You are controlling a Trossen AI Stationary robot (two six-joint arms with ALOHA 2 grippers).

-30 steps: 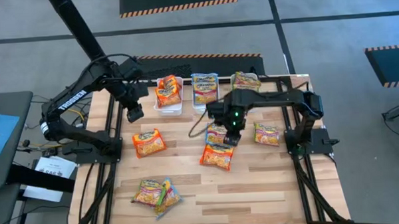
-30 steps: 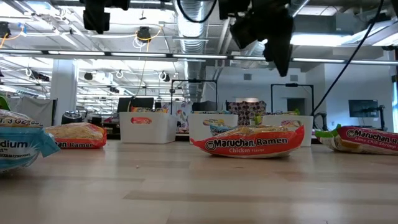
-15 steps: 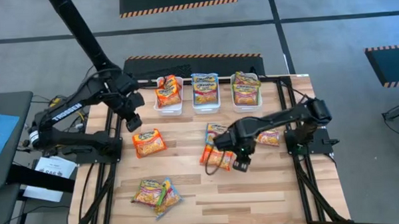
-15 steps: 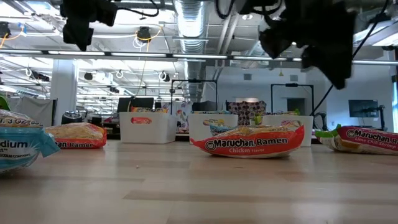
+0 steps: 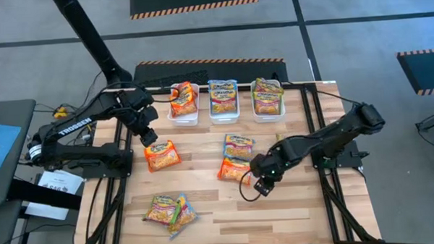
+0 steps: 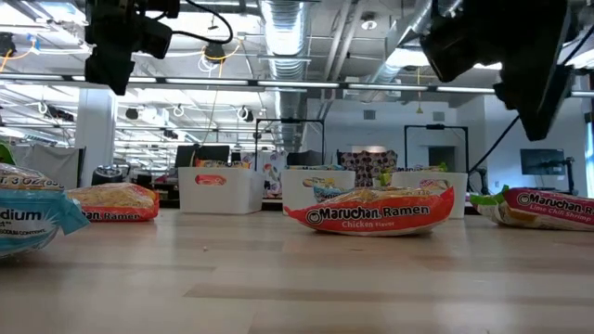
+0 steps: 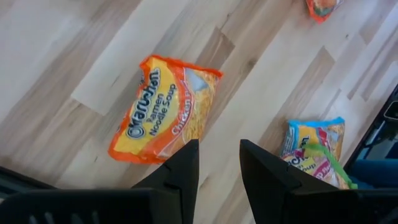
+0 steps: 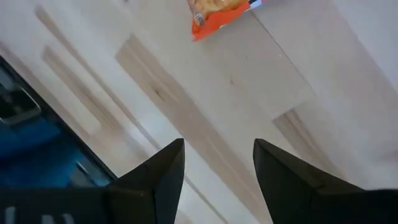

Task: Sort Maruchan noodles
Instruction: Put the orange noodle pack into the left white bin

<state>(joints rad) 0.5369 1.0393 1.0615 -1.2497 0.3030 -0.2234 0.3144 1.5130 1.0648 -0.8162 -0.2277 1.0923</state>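
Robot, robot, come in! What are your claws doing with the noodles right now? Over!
Left claw empty, over orange noodle packet. Right claw open, empty, beside the middle packets. Three bins part filled. Nothing in the way.

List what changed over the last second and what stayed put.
The right gripper swung from over the middle packets toward the table's near side, fingers open and empty. The left gripper lowered above the orange packet, holding nothing. No packets moved.
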